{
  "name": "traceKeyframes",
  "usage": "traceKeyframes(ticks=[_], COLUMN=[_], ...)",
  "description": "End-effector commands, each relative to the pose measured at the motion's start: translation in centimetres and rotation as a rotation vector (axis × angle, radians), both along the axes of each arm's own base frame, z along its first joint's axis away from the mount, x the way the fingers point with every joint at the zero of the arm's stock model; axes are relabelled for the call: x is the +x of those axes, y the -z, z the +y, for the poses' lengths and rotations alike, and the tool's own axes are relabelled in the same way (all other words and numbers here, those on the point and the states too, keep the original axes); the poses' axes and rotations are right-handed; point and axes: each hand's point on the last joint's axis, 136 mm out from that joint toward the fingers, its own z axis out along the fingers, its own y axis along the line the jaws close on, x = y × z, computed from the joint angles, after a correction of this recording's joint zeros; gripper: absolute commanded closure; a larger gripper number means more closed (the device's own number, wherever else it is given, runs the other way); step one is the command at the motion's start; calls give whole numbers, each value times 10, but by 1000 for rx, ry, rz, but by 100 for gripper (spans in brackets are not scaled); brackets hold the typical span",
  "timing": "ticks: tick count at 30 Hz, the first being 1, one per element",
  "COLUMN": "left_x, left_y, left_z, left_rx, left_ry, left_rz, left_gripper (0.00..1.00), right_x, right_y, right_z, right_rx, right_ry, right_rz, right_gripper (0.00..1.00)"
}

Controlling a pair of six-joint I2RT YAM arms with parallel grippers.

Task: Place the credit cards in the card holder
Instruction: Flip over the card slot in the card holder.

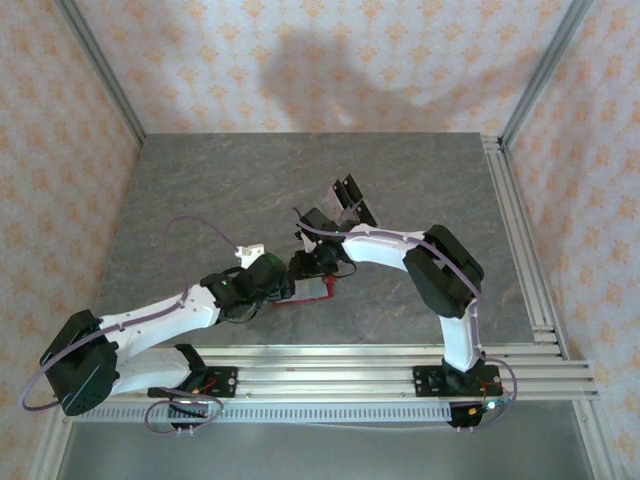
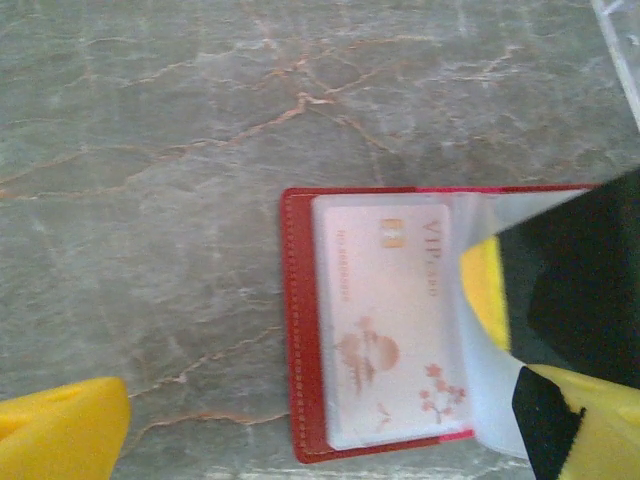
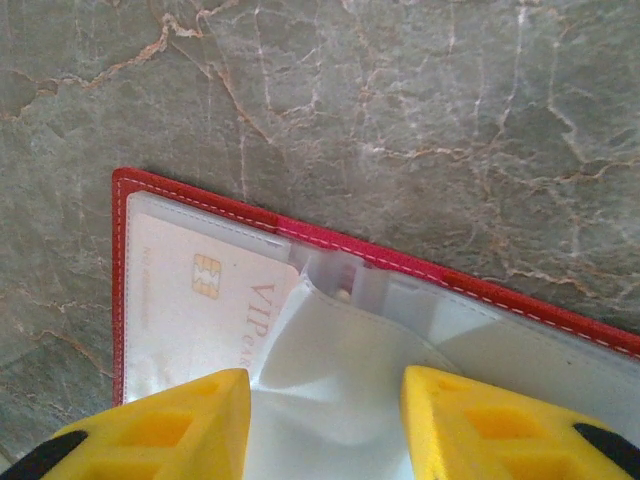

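One grey stone-look tabletop (image 1: 200,200); all the action sits by the middle of its near edge.

Left claw (image 2: 320,425) is fully released, fingers wide either side of the job, gripping nothing. Right claw (image 3: 325,385) stands part-way apart with a clear pocket leaf (image 3: 340,330) bulging up between its fingers. I cannot tell whether it's pinching that leaf or just propping it.

Card holder (image 2: 297,330) lies open and flat, red cover down. One credit card (image 2: 385,320) is already in a clear pocket, against the holder's stitched outer edge.

My read on handling:
- **Cards:** light, stiff, slick. Take one by a short edge and leave the leading edge free.
- **Holder:** light and floppy, so it will likely skate on the stone. Pin the cover, not the film.
- **Film:** soft and creases easily.
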Motion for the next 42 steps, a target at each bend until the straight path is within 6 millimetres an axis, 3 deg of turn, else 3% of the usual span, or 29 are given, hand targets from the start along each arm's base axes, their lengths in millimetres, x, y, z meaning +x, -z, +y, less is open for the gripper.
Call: traceKeyframes(ticks=[1, 17, 29, 42], left_x=[3, -5, -11, -15], left_y=[0, 14, -8, 9], left_z=[-11, -32, -19, -36], left_rx=[-24, -4, -45, -68], left_ry=[9, 69, 38, 106], left_rz=[-18, -15, -122, -80], left_gripper=[0, 0, 0, 0], right_x=[-14, -13, -14, -13], right_y=[12, 10, 9, 8], right_z=[-7, -6, -7, -5], right_rx=[-30, -23, -22, -20], right_ry=[0, -1, -2, -3], right_rz=[50, 46, 44, 46], right_gripper=[56, 56, 56, 56])
